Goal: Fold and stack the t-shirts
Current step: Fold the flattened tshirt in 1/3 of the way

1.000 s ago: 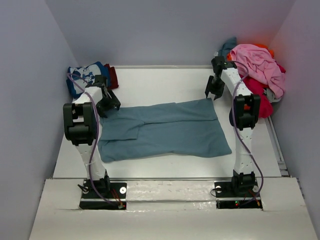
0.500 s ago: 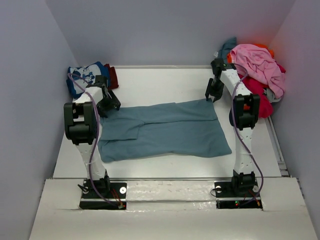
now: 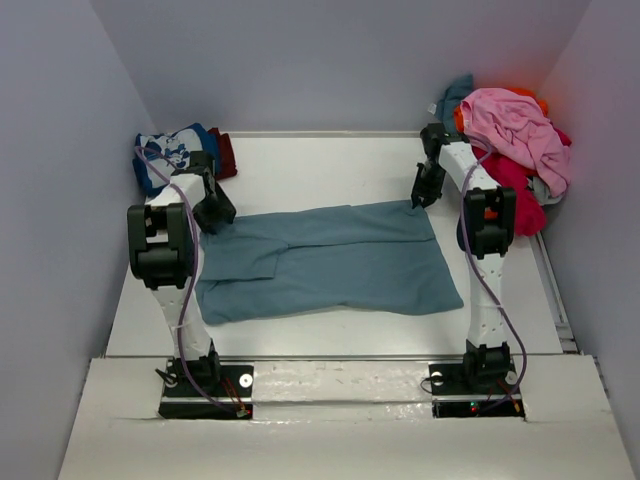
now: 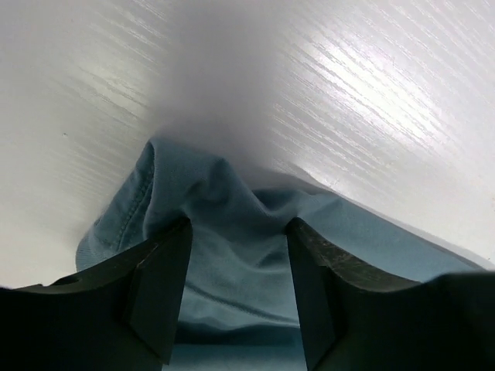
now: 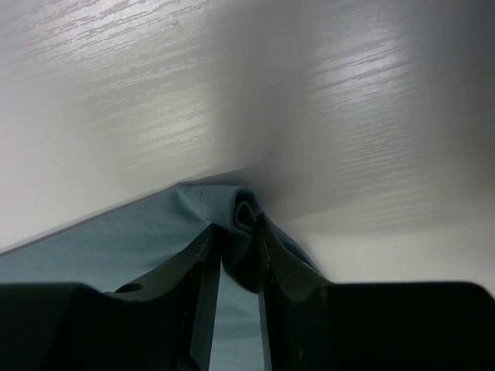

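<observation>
Two grippers, both narrower than a second ago. Right gripper (image 5: 240, 232): pinching far-right corner of plain slate-blue cloth t-shirt (image 3: 330, 262), flat on white table (image 3: 320, 165). Left gripper (image 4: 236, 232): jaws apart, straddling far-left corner. I expect the fold lift next.

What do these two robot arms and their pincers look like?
The left arm and right arm are slim white segments linked by chunky black joints, each on a black base with a thin purple cable trailing along it. The left gripper and right gripper are black, with two blunt, flat fingers.
</observation>
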You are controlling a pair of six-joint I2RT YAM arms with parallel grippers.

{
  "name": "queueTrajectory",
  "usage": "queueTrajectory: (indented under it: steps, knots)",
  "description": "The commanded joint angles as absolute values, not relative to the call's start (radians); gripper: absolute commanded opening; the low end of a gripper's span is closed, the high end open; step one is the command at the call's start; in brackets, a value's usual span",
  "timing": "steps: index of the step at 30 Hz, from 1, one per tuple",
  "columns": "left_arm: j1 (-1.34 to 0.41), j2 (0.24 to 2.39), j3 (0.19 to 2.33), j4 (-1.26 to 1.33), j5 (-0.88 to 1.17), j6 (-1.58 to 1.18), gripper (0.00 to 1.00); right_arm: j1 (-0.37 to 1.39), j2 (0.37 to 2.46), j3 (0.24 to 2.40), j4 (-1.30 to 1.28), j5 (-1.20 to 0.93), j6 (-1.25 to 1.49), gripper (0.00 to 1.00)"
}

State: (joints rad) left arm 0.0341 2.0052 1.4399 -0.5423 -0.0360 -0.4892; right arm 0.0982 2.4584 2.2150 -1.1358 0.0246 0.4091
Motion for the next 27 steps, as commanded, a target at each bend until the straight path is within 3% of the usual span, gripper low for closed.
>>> queueTrajectory:
  steps: [1,2,3,7,13,27]
  knots:
    - [0.031,2.039,1.410,-0.554,-0.028,-0.491,0.52,0.094,2.477,2.184,-1.120,0.008,0.397,0.27]
    - [0.031,2.042,1.411,-0.555,-0.025,-0.489,0.45,0.094,2.476,2.180,-1.118,0.008,0.397,0.27]
    - [0.031,2.045,1.413,-0.558,-0.026,-0.491,0.28,0.094,2.476,2.177,-1.117,0.008,0.397,0.24]
    - [0.031,2.060,1.428,-0.565,-0.026,-0.495,0.06,0.094,2.476,2.183,-1.118,0.008,0.397,0.17]
    - [0.031,2.115,1.524,-0.597,-0.054,-0.495,0.06,0.094,2.480,2.218,-1.131,0.021,0.405,0.07]
    - [0.021,2.318,2.005,-0.730,-0.176,-0.445,0.06,-0.024,2.454,2.371,-1.135,0.097,0.462,0.07]
